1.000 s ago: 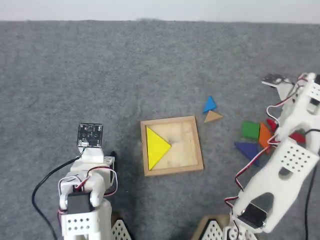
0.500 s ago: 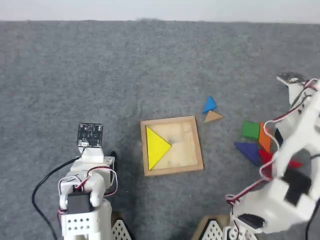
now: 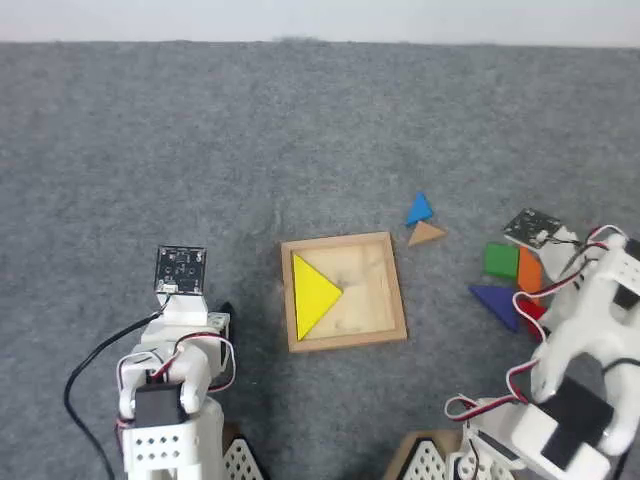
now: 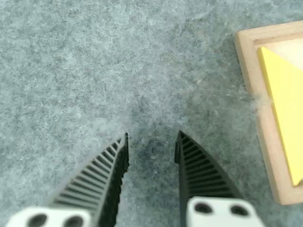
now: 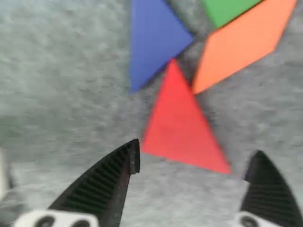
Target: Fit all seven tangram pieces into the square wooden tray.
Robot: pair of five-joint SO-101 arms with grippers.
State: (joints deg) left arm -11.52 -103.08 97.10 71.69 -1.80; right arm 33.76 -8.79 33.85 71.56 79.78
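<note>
Table surface: grey felt mat (image 3: 200, 130) under everything.
Right arm: white arm (image 3: 585, 330) at the table's right edge, its wrist above the cluster of loose pieces.
Left arm: white arm (image 3: 170, 400) at the near left, just beside the tray's left side.
Tray: square wooden tray (image 3: 345, 240) at mid-table, lying flat; its rim (image 4: 246, 52) is visible from the left wrist.
Large yellow triangle (image 3: 312, 295): lying inside the tray against its left wall (image 4: 284, 94); the only piece seated.
Dark blue triangle (image 3: 495, 300): on the felt right of the tray, one edge meeting the red piece's tip (image 5: 154, 40).
Red triangle (image 5: 182, 127): on the felt beside the dark blue and orange pieces; partly hidden by the arm from above (image 3: 531, 310).
Orange parallelogram (image 3: 529, 272): touching the green piece (image 5: 241, 45).
Green square (image 3: 501, 261): at the far side of the cluster (image 5: 227, 9).
Small blue triangle (image 3: 419, 209): beyond the tray's far right corner.
Tan triangle (image 3: 426, 233): just beside the small blue one, nearer the tray.
Right gripper (image 5: 196, 149): jaws spread wide, one either side of the red triangle's broad end; holding nothing.
Left gripper (image 4: 152, 135): jaws parted a little over bare felt; holding nothing.
</note>
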